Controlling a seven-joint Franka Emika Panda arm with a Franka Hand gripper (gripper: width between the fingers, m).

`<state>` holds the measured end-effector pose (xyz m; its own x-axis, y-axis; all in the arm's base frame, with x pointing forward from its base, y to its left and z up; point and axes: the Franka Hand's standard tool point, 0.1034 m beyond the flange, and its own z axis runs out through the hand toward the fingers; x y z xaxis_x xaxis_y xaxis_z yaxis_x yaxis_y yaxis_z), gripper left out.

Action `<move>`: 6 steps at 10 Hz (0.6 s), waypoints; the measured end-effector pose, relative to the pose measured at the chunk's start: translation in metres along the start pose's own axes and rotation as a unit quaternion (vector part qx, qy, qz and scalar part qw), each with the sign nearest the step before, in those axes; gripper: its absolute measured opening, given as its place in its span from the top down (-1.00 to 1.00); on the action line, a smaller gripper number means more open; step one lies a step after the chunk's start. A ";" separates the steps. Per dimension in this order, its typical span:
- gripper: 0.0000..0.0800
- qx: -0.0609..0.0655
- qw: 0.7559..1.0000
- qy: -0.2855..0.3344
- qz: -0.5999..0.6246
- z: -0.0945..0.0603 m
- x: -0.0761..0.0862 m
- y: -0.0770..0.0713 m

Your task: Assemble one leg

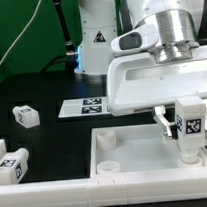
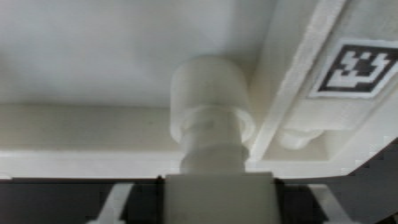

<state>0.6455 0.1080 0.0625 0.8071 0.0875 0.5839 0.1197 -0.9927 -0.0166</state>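
Right now the gripper [image 1: 188, 120] is clamped on the leg [image 1: 193, 129], holding it upright at the exterior view's right, over the inside of the white tray-like piece [image 1: 56, 167]; whether the leg touches the tray floor cannot be told. A spare post [image 1: 25, 116] and a second spare post [image 1: 13, 165] lie on the black table [image 1: 53, 133] at the exterior view's left, well apart from the leg. The marker board [image 1: 85, 106] lies beyond the tray's far wall.
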 end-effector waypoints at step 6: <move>0.29 0.000 1.000 -0.010 0.000 0.007 -0.012 0.000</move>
<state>0.6401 0.1079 0.0498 0.8180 0.0894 0.5683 0.1201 -0.9926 -0.0167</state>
